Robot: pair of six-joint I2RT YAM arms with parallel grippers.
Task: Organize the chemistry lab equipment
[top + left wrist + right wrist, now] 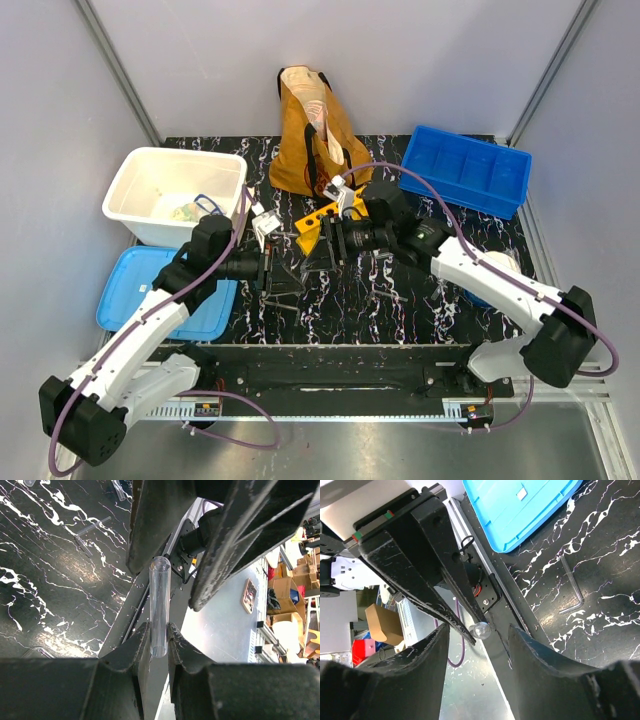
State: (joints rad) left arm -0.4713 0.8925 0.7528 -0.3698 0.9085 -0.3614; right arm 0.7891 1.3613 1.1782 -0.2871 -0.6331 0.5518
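A clear test tube (159,605) is pinched near its open end by my left gripper (159,632), which is shut on it. The tube's rounded end (481,629) points at my right gripper (477,630), whose jaws stand open on either side of it without touching. In the top view the left gripper (272,268) and right gripper (324,245) meet tip to tip above the table's middle. The yellow test-tube rack (322,218) stands just behind them. A T-shaped clear tube (92,530) and a bent glass rod (572,587) lie loose on the black marbled table.
A mustard-brown tote bag (310,130) stands at the back centre. A white bin (175,190) sits back left with a blue lid (150,290) in front of it. A blue compartment tray (465,170) is back right.
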